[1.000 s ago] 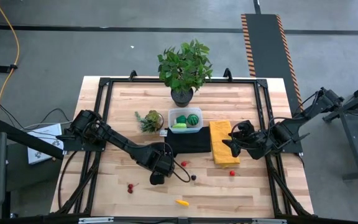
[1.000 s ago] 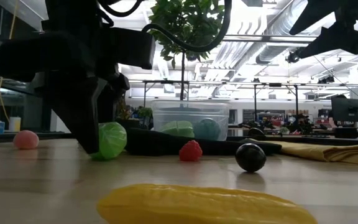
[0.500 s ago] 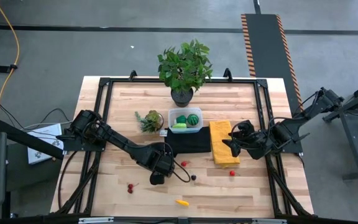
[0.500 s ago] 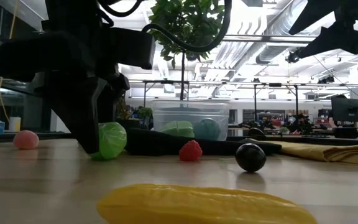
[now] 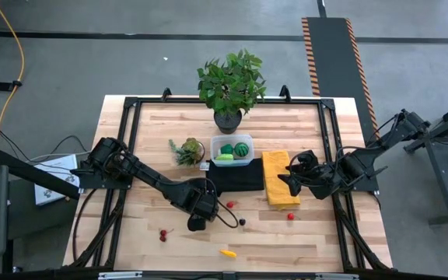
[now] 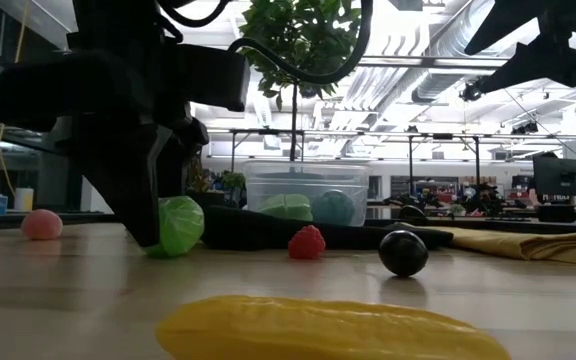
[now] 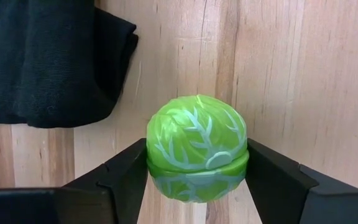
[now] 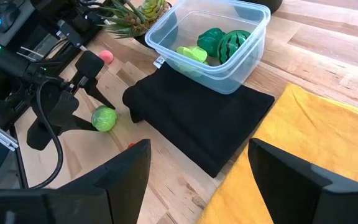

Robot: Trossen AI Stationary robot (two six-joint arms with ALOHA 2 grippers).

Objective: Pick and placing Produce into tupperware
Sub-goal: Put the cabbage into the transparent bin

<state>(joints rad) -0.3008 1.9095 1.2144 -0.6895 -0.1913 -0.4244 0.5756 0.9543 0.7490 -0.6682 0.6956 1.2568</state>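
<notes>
A light green cabbage ball [image 7: 196, 148] sits on the wooden table, just in front of the black cloth [image 5: 236, 177]. My left gripper [image 5: 195, 224] is shut on it, pointing steeply down. The clear tupperware [image 5: 232, 149] stands behind the cloth and holds green pieces [image 8: 219, 42]. Loose produce lies on the table: a red berry [image 6: 306, 242], a dark ball [image 6: 403, 252], a yellow piece [image 6: 328, 330], cherries [image 5: 162, 233] and a red piece [image 5: 291, 216]. My right gripper [image 8: 201, 149] hangs open over the yellow cloth [image 5: 280, 179], holding nothing. My left gripper pinches the cabbage ball between its two fingers, one finger [image 7: 126, 180] on each opposite side [image 7: 154, 155] at about its widest girth. The fingers come from above, slanting down. The ball's underside [image 6: 175, 250] rests on the table.
A small spiky plant in a round pot [image 5: 187, 150] stands left of the tupperware, and a big leafy potted plant [image 5: 230, 85] behind it. A pink ball [image 6: 41, 224] lies at the left. A black frame [image 5: 131, 109] runs along the table's edges.
</notes>
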